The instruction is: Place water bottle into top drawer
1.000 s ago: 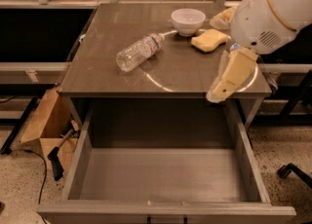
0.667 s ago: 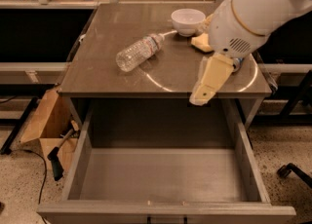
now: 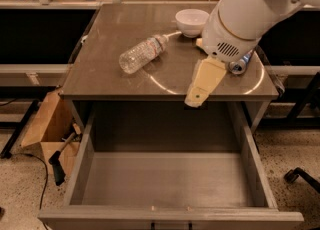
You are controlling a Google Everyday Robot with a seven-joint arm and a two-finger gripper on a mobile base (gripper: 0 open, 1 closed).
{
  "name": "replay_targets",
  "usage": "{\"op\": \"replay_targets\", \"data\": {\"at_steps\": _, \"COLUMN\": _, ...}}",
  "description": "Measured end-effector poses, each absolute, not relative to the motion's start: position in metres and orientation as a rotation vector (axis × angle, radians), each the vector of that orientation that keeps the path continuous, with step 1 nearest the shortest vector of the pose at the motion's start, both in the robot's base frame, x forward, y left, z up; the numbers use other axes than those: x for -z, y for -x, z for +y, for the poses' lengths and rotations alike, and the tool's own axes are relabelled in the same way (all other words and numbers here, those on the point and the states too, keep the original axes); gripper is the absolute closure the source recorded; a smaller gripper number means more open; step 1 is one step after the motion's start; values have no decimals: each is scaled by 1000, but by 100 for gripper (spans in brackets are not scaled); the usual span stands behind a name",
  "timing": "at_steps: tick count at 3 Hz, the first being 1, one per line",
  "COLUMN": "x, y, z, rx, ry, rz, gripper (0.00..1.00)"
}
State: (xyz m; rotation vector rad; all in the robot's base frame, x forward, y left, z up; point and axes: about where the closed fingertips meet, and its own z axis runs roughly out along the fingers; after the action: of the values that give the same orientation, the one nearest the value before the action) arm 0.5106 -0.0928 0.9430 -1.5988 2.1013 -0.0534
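Note:
The water bottle (image 3: 142, 54) lies on its side on the grey tabletop (image 3: 100, 79), cap pointing toward the back right. The top drawer (image 3: 80, 171) is pulled out below the table's front edge, and nothing lies in it. My gripper (image 3: 198, 94) hangs from the white arm (image 3: 240, 19) over the table's front edge, right of the middle. It is to the right of the bottle, apart from it, and holds nothing that I can see.
A white bowl (image 3: 191, 21) stands at the back of the table. A blue-and-white can (image 3: 240, 65) lies at the right, partly behind the arm. A cardboard box (image 3: 42, 126) and a black-handled tool (image 3: 57, 166) sit on the floor at the left.
The arm and gripper have moved left along the table's front edge, closer to the bottle. The bottle, bowl and drawer have not moved.

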Motion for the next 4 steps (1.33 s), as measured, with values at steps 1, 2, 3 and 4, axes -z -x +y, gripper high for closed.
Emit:
{"op": "replay_targets", "data": {"at_steps": 1, "x": -943, "y": -511, "z": -92, "rx": 54, "ry": 1605, "rz": 2095, "gripper": 0}}
{"op": "replay_targets", "data": {"at_steps": 2, "x": -953, "y": -517, "z": -89, "rx": 73, "ry": 1693, "rz": 1982, "gripper": 0}}
{"op": "replay_targets", "data": {"at_steps": 3, "x": -961, "y": -537, "z": -79, "rx": 76, "ry": 1834, "rz": 1809, "gripper": 0}}
{"op": "replay_targets", "data": {"at_steps": 4, "x": -961, "y": -556, "z": -70, "rx": -32, "ry": 1959, "rz": 1650, "gripper": 0}}
